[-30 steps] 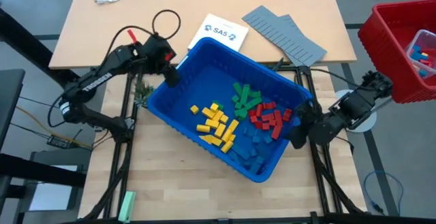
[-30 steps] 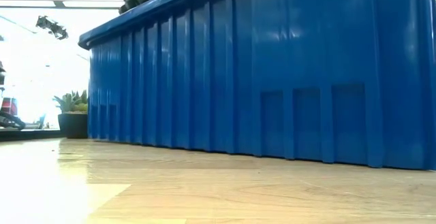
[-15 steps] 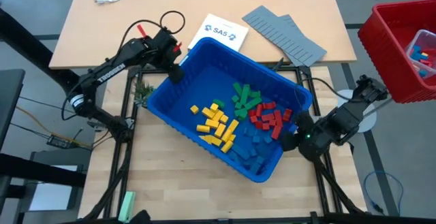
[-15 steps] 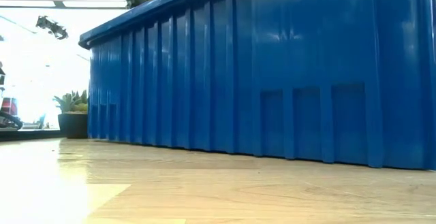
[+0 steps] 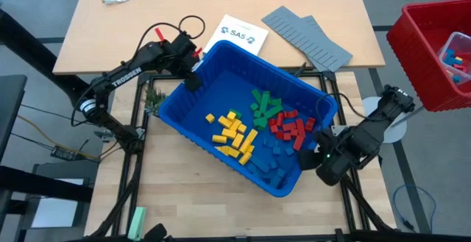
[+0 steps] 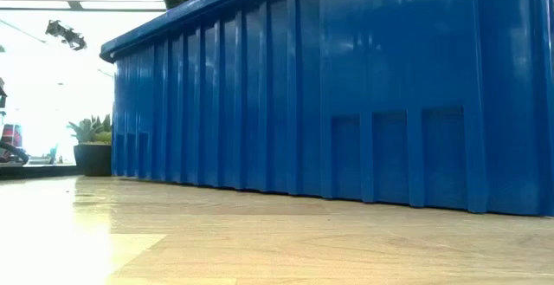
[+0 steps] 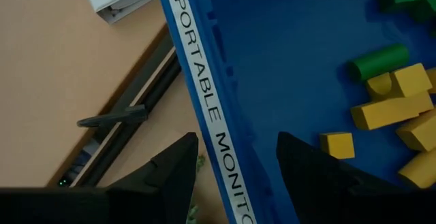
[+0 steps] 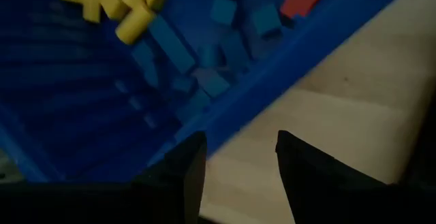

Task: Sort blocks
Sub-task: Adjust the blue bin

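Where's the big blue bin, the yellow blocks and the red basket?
blue bin (image 5: 221, 76): high view, bare floor inside.
yellow blocks (image 5: 234, 134): high view, middle of the pile.
red basket (image 5: 419, 43): high view, its side wall.

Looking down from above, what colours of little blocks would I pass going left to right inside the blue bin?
Yellow blocks → green blocks → red blocks. The blue blocks overlap these, so they are left out.
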Controlling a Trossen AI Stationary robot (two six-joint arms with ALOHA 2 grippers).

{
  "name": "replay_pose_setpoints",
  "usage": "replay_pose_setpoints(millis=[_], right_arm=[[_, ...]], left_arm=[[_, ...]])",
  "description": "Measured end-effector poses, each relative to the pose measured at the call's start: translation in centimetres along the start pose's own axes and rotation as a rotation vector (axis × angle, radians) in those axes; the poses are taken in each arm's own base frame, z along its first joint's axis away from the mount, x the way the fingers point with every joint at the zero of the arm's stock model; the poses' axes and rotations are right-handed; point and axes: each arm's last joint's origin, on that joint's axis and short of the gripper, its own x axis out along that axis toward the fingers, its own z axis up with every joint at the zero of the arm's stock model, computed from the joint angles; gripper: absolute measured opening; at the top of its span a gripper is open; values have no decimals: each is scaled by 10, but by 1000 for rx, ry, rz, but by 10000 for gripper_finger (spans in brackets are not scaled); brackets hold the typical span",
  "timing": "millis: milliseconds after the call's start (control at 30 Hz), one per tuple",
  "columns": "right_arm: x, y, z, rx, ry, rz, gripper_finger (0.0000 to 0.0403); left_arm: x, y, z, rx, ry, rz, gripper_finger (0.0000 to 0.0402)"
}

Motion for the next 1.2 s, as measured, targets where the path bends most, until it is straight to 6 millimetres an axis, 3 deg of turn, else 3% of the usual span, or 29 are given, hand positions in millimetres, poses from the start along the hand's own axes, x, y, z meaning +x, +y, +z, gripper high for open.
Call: replay_pose_setpoints(millis=[333, 633, 1000, 1200], right_arm=[[30, 13, -17, 2, -189, -87, 164], [24, 2, -1, -80, -265, -99, 162], [20, -26, 19, -255, -243, -114, 160], [15, -35, 26, -358, -222, -111, 160]], left_arm=[[1, 0, -2, -15, 21, 2, 211], [24, -10, -31, -47, 168, -99, 211], [-6, -45, -58, -91, 147, -86, 211], [-8, -67, -82, -123, 174, -85, 211]])
